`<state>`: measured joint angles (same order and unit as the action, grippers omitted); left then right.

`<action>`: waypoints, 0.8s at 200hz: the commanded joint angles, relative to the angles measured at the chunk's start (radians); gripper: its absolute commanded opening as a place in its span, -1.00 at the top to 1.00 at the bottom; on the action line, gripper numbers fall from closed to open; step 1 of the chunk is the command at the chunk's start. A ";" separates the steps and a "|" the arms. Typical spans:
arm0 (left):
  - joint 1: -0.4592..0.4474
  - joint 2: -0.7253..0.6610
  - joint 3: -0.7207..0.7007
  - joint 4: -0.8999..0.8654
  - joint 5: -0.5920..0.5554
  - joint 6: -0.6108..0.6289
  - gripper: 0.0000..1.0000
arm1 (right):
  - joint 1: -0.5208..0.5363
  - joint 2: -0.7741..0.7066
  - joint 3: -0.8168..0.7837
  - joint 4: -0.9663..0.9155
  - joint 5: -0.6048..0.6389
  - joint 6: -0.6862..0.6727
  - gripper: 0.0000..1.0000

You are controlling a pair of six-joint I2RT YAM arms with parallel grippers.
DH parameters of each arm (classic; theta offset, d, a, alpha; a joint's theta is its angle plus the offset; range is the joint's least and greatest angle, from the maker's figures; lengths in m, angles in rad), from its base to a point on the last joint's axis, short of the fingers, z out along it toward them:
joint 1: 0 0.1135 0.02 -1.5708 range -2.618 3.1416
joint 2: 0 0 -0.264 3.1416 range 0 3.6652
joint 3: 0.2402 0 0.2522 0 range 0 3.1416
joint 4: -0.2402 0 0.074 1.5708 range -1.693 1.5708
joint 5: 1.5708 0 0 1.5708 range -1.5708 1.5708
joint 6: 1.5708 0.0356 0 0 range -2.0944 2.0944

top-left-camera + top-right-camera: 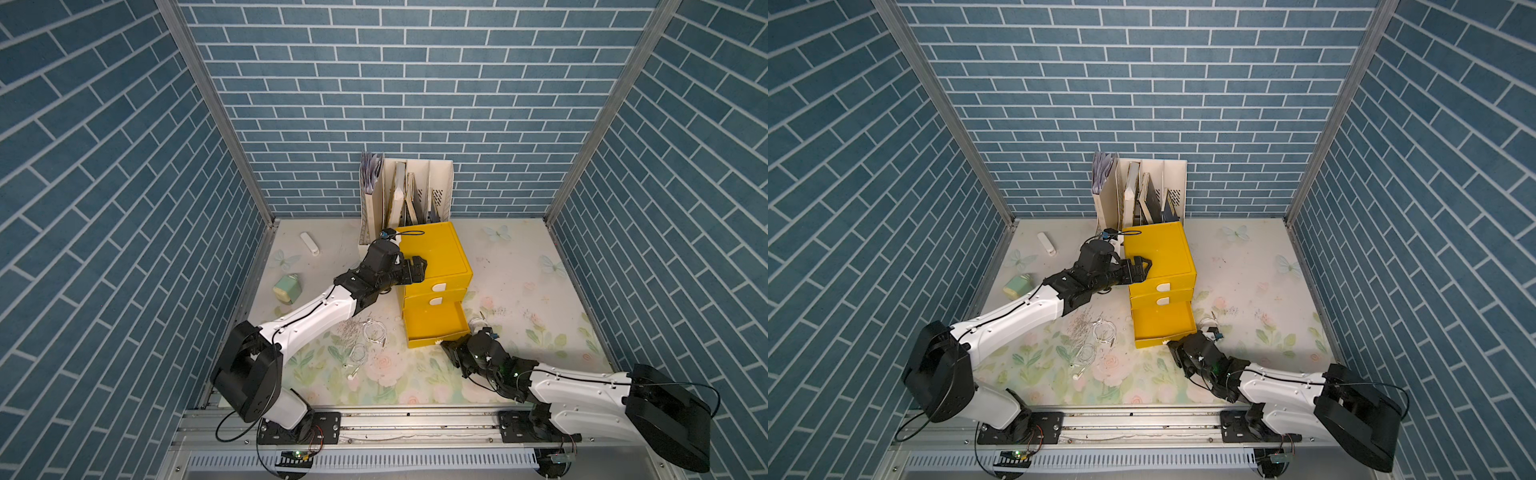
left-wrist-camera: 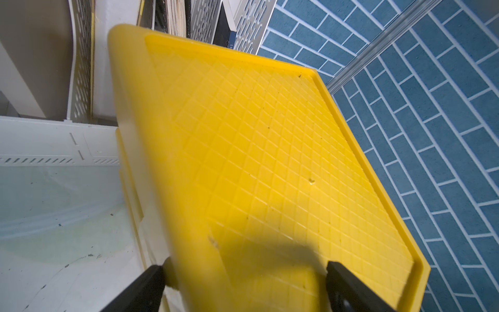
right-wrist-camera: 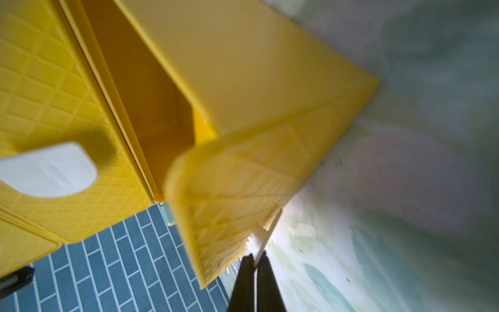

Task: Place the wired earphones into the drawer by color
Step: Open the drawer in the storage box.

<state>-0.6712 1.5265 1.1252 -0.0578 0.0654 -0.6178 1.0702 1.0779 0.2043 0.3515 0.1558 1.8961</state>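
White wired earphones lie in loose coils [image 1: 374,331] [image 1: 1104,331] on the floral table, left of the yellow drawer cabinet [image 1: 434,253] [image 1: 1160,251]. A second coil [image 1: 357,353] sits nearer the front, and a third [image 1: 478,322] lies right of the cabinet. The bottom drawer [image 1: 432,320] [image 1: 1163,324] [image 3: 237,189] is pulled out and holds nothing. My right gripper [image 1: 440,341] [image 1: 1169,343] [image 3: 255,256] is shut on that drawer's thin white handle [image 3: 266,232]. My left gripper [image 1: 417,268] [image 1: 1140,268] [image 2: 243,266] is open, its jaws astride the cabinet's upper left edge.
A white file holder [image 1: 407,191] with books stands behind the cabinet. A white stick [image 1: 309,242] and a green box [image 1: 288,288] lie at the back left. Small dark marks [image 1: 347,332] are scattered beside the earphones. Blue brick walls enclose three sides.
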 commanded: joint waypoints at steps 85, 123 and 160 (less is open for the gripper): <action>-0.007 0.071 -0.036 -0.201 -0.065 0.035 -0.96 | 0.154 -0.141 -0.012 -0.205 0.100 0.102 0.25; -0.005 -0.019 -0.012 -0.198 -0.078 0.041 -1.00 | 0.153 -0.365 0.056 -0.525 0.153 0.037 -0.15; -0.005 -0.113 0.078 -0.261 -0.095 0.059 -1.00 | 0.124 -0.560 0.144 -0.810 0.220 -0.072 -0.17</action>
<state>-0.6727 1.4788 1.1564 -0.1768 0.0044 -0.5999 1.2190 0.6052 0.2653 -0.1783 0.3050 1.9091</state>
